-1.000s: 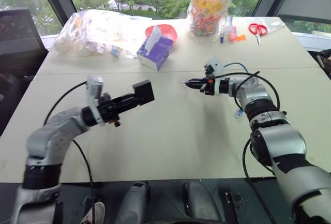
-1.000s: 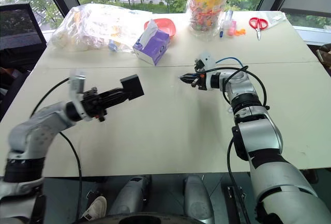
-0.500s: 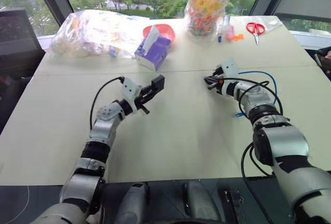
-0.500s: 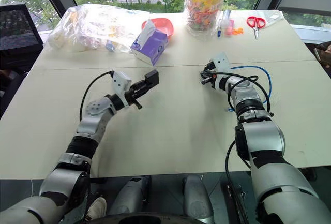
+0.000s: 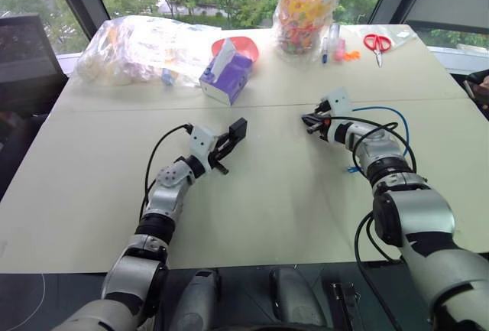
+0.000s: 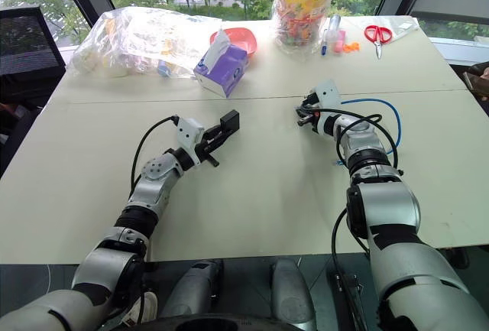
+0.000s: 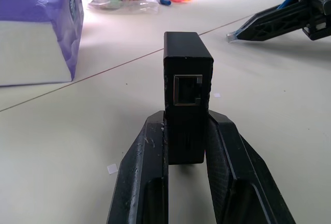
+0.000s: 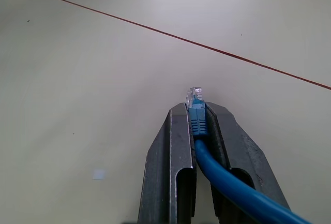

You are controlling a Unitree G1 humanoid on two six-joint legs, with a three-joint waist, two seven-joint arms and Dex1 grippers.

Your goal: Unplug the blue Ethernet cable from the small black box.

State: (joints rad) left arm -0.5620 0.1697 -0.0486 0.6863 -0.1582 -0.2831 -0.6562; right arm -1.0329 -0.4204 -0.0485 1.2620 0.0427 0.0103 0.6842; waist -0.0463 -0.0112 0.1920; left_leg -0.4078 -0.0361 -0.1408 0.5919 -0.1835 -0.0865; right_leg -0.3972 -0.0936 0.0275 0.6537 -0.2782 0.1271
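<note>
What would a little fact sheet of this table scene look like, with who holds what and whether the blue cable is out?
left gripper: fingers shut on the small black box
box port: empty, facing back toward the wrist
right gripper: fingers shut on the blue Ethernet cable, just behind its clear plug
cable: unplugged, the rest looping on the table by the right arm
gap: box and plug held apart, over the table
far edge: purple tissue box, red scissors, jar of colourful bits, clear plastic bag
</note>
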